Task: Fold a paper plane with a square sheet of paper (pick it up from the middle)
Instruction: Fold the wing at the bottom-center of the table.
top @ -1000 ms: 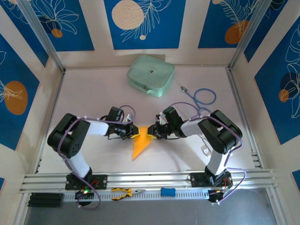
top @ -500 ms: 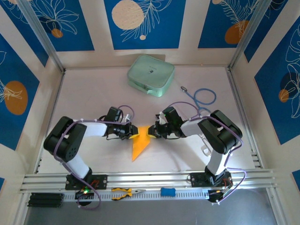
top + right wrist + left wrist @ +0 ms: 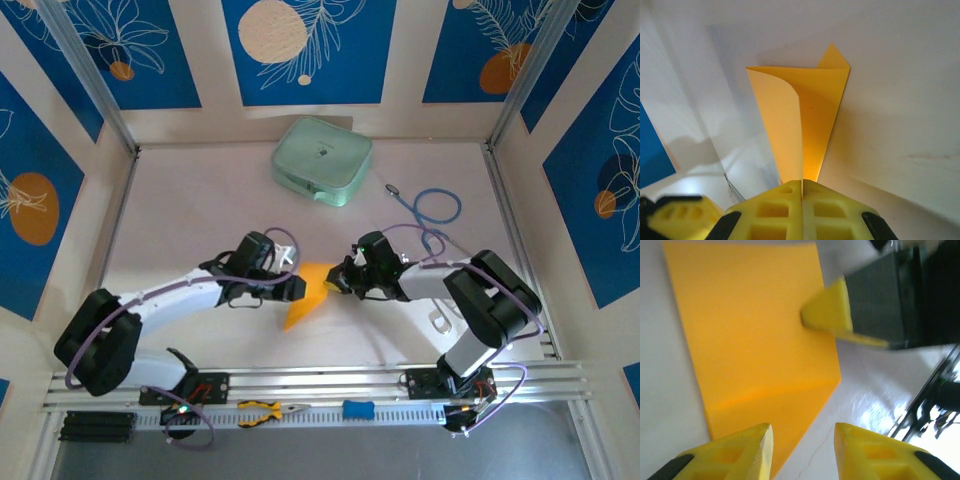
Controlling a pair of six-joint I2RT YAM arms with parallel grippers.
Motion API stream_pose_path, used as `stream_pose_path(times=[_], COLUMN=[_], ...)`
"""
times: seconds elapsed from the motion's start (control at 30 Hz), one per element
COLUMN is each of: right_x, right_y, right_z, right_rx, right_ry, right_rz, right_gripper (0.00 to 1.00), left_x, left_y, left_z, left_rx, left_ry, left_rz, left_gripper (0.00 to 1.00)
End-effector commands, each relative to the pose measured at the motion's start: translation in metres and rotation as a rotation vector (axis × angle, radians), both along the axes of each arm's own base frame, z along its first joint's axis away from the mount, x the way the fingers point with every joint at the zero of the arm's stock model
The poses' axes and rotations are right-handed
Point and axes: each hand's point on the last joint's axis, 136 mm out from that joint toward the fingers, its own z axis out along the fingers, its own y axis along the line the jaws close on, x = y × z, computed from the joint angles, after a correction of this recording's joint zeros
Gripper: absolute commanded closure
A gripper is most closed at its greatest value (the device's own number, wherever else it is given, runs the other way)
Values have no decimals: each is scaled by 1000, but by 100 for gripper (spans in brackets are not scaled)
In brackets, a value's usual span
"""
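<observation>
- The square sheet of paper (image 3: 304, 302), already partly folded into a tapering wedge, is lying near the middle of the counter (image 3: 200, 200), between the two tools.
- In the overhead view its long axis is running from a wide end up between the tools down to a point nearer the arm bases, slanting a little to the left.
- The right tool (image 3: 338, 285) is sitting at the wide end's right side. Its fingers are pressed together on a raised flap of the sheet. In the right wrist view that flap is curling up off the counter and running straight into the closed tips.
- The left tool (image 3: 802, 450) is facing the sheet from the opposite side, with its fingers spread and pinching nothing. In its own camera the paper is lying just ahead of and partly under the tips, with a lower corner showing in the gap between them.
- The right arm is therefore the one in charge of the paper, and the left tool is close beside it but free.
- By my judgement, the coming move is turning on the left tool meeting the sheet from the left while the right one is holding the flap up.
- The left arm is stretching long and low across the counter toward the right. The right arm is bending sharply at the elbow, with its forearm pointing left toward the centre.
</observation>
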Motion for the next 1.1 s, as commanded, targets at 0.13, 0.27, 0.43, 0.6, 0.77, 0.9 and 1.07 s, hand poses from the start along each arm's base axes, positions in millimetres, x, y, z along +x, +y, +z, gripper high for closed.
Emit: stream_pose_path(times=[0.13, 0.27, 0.43, 0.6, 0.77, 0.9, 1.07], right_x=[1, 0, 1, 0, 1, 1, 2], right_y=[-14, -12, -12, -13, -13, -12, -12], right_z=[1, -2, -1, -2, 0, 2, 3], right_rx=[-32, -31, -28, -38, -35, -31, -30], right_ry=[58, 68, 64, 66, 63, 60, 59], right_rz=[-106, -103, -105, -103, -104, -101, -99], right_gripper=[100, 100, 100, 100, 100, 100, 100], left_x=[-12, -21, -23, -20, -21, -23, -22], left_y=[1, -13, -14, -9, -5, -7, -7], left_z=[-13, -22, -33, -37, -42, -43, -45], left_rx=[325, 424, 539, 614, 642, 640, 651], left_ry=[-260, -327, -383, -421, -425, -424, -425], left_rz=[-129, -191, -218, -204, -196, -207, -208], left_gripper=[57, 53, 52, 53, 57, 62, 66])
